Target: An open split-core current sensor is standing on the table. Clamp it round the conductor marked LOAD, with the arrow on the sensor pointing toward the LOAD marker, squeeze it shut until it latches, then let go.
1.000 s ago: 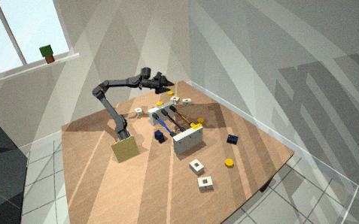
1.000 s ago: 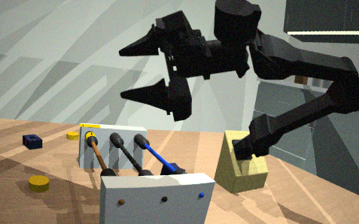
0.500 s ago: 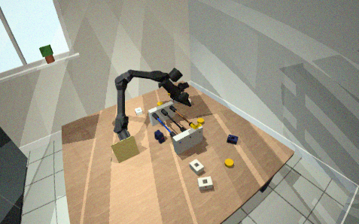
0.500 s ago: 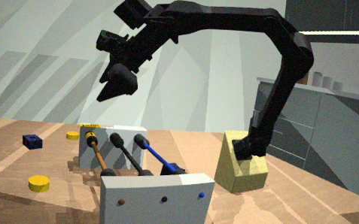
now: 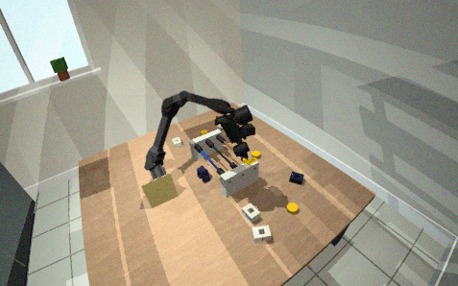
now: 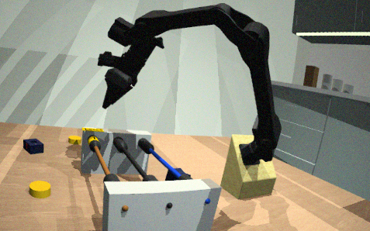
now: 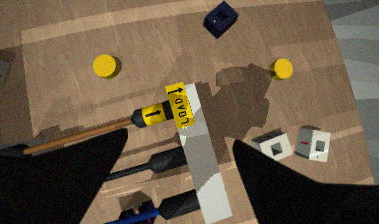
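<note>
The dark navy sensor (image 5: 204, 174) (image 6: 173, 177) (image 7: 148, 206) stands on the table beside the blue conductor, partly hidden in the exterior view and wrist views; its arrow direction cannot be read. The copper-coloured LOAD conductor (image 6: 102, 160) (image 7: 80, 139) runs between two grey-white end plates. A yellow sleeve (image 6: 93, 140) (image 7: 152, 114) with a black arrow is at its end, beside the yellow LOAD marker (image 5: 250, 162) (image 6: 92, 129) (image 7: 180, 106). My gripper (image 6: 105, 105) (image 7: 181, 139) is open and empty, pointing down above the marked end plate.
Black (image 6: 133, 162) and blue (image 6: 164, 163) conductors run beside the LOAD one. A navy block (image 5: 297, 178) (image 6: 33, 146) (image 7: 220, 20), yellow discs (image 5: 292, 207) (image 6: 39, 189) (image 7: 105, 66) and white blocks with holes (image 5: 261, 233) (image 7: 314, 144) lie around. A yellowish wedge (image 5: 160, 191) (image 6: 251, 182) stands by the arm's base.
</note>
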`<move>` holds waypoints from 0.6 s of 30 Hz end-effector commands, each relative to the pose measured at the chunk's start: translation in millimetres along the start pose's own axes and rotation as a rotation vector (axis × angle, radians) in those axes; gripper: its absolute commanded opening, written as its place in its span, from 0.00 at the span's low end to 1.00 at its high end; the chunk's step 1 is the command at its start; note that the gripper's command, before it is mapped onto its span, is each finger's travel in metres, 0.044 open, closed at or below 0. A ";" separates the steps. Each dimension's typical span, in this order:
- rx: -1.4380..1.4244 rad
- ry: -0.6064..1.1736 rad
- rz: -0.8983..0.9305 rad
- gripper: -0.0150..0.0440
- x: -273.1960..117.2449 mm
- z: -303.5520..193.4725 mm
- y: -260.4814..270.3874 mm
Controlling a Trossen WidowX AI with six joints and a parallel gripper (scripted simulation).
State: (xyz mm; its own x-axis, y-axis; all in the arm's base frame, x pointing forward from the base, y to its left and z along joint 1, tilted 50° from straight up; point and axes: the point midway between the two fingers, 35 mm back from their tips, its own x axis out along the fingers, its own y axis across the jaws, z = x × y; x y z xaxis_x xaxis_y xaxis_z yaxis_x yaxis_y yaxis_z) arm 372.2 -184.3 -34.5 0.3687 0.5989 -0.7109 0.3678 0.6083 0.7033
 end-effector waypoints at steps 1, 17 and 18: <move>-0.014 -0.008 0.005 1.00 -2.5 3.3 4.0; -0.066 0.037 0.003 1.00 -1.2 -18.0 11.9; -0.102 0.068 0.004 1.00 -0.5 -32.8 17.1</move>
State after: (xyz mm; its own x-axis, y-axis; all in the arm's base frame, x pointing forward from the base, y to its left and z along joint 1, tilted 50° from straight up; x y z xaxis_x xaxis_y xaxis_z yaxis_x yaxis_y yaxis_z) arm 367.0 -176.7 -28.9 0.3578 0.6095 -0.7074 0.3244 0.6293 0.7062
